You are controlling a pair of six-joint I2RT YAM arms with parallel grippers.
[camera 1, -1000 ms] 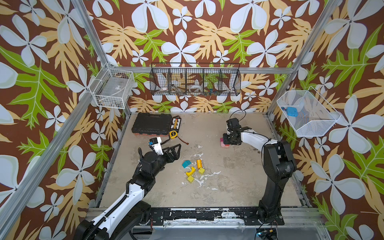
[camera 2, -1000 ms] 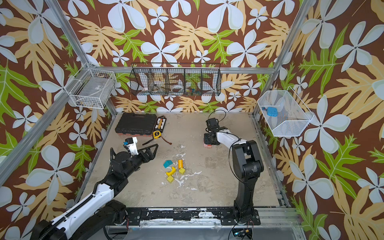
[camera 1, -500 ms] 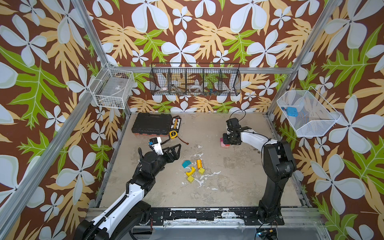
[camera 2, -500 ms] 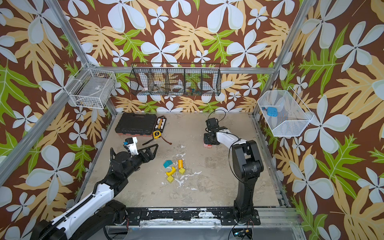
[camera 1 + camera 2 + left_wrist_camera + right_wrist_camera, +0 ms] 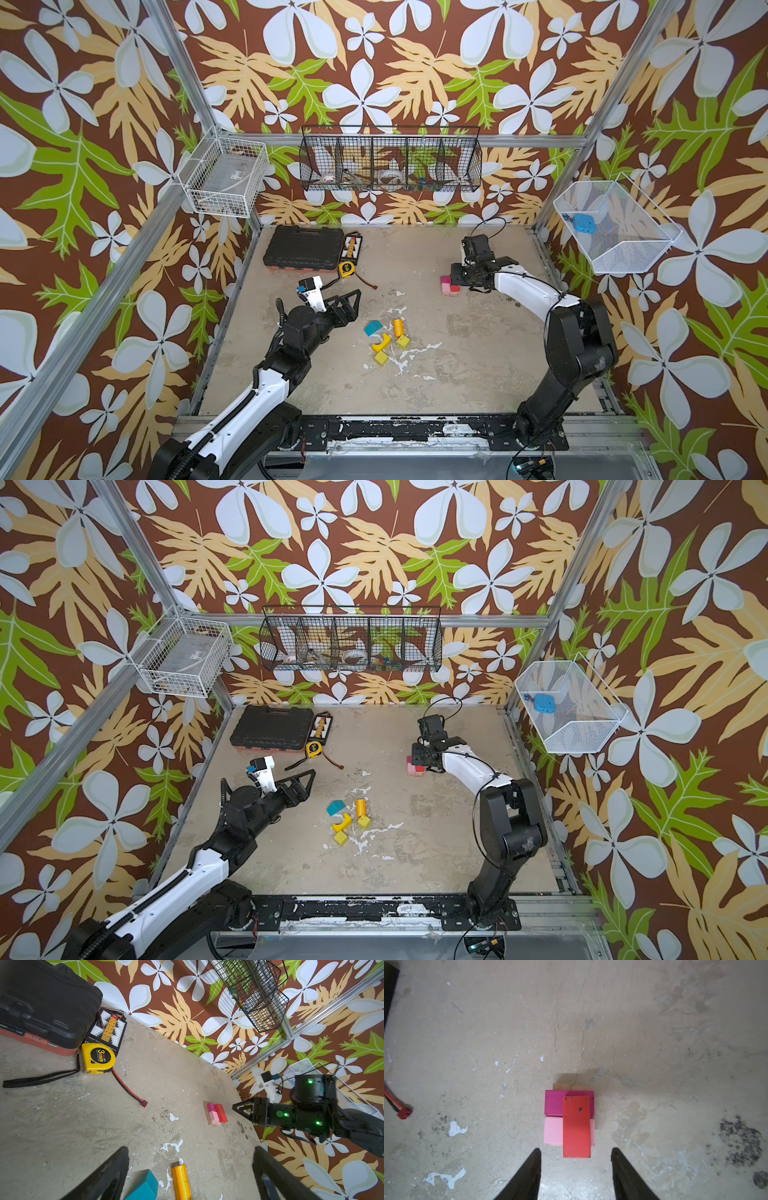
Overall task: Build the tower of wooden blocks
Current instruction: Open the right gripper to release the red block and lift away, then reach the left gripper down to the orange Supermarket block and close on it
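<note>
Your right pincer (image 5: 575,1149): jaws apart, nothing held; the tips flank the near end of the red block (image 5: 576,1126) with bare floor (image 5: 478,345) showing on both sides; no contact visible.

The tower is only a low stack (image 5: 448,286) so far; in both top views it sits well to the right of the black case (image 5: 303,248) and a bit nearer the camera than the case's front edge. Build-up: tan planks (image 5: 561,1086) at the bottom; magenta block (image 5: 553,1103) and pale pink block (image 5: 552,1130) side by side on them, touching; the red block lies flat on top across both, offset to one side and overhanging the pink one toward the pincer.

Your left pincer (image 5: 190,1150): jaws wide apart, empty; it sits off the case's front right corner, between the case and the loose blocks, pointing right and slightly toward the back.

The loose blocks form one cluster on the floor, farther from the case than the left pincer; none are stacked. There is a teal block (image 5: 372,328); an orange cylinder (image 5: 398,327) on its side, lettering up; a yellow arch (image 5: 382,343); a yellow cube (image 5: 402,341) just beside the arch; and a second yellow cube (image 5: 380,358), farthest from the case. I cannot tell whether any of them touch.

Clutter: the tape measure (image 5: 345,269) is just beside the case's front right corner; the connector board (image 5: 353,246) is against the case's right end; the cable (image 5: 368,282) runs out from there, its red plug on the floor between case and stack.
</note>
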